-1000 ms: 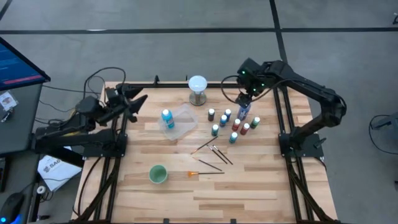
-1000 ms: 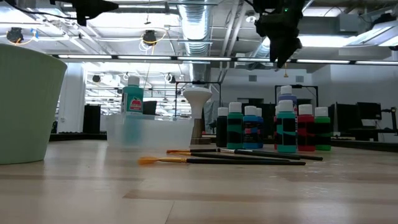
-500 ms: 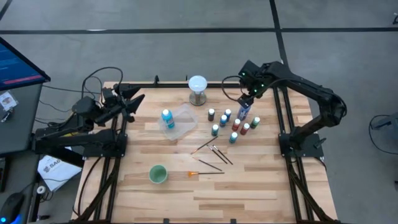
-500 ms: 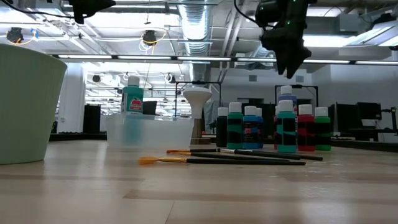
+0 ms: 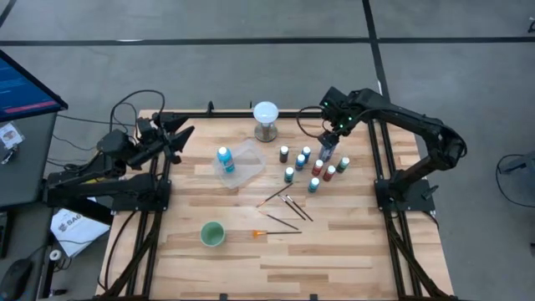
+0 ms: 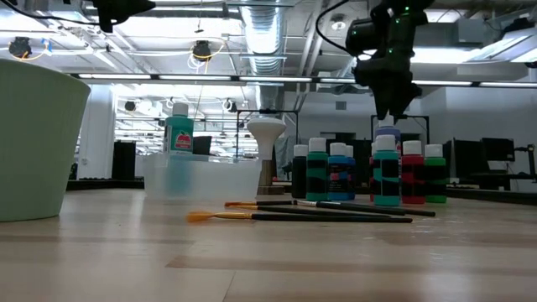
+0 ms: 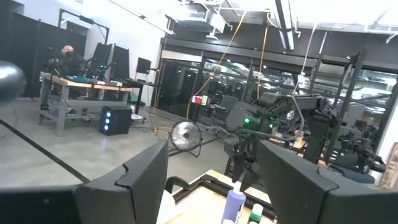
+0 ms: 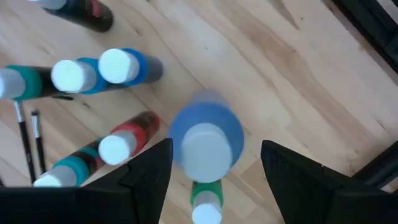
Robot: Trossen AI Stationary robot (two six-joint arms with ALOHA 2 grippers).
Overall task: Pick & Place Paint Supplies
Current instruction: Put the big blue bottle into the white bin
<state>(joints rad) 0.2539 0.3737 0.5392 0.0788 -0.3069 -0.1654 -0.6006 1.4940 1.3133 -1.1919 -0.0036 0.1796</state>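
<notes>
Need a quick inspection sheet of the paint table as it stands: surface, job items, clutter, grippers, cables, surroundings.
Surface: light wooden slat table, no spills seen.
Job's things: cluster of white-capped paint bottles at far right; one teal bottle standing in a clear plastic tray; thin dark-handled brushes at centre, one orange-tipped.
Clutter: white globe on grey stand; pale green cup.
Grippers: right gripper open, fingers straddling a tall blue bottle, not closed on it; left gripper open, raised at the left edge.
Cables: black loops behind the left arm.
Surroundings: open workshop, person at a distant bench.
</notes>
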